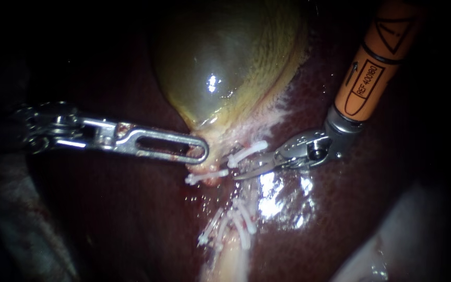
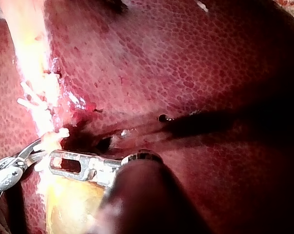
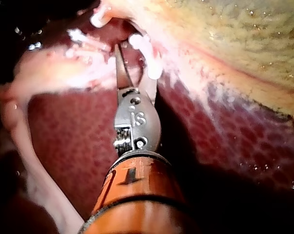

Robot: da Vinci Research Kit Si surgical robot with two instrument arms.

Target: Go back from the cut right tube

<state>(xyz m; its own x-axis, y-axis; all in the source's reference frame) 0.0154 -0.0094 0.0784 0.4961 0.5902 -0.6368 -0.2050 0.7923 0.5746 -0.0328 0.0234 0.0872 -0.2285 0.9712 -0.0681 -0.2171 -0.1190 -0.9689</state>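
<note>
2 instruments meet at the neck of the gallbladder [image 1: 225, 68]. The cut right tube [image 1: 238, 206] lies just off that neck, running lengthwise away from it. The right instrument [image 1: 241, 174] is nearer, its hand open and empty at the gap. The left instrument's [image 1: 199, 154] hand grips the neck. Roughly 6 clips [image 1: 247, 152].

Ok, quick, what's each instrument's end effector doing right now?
Left instrument: shut on the gallbladder at its narrow end.
Right instrument: open, holding nothing.
</note>
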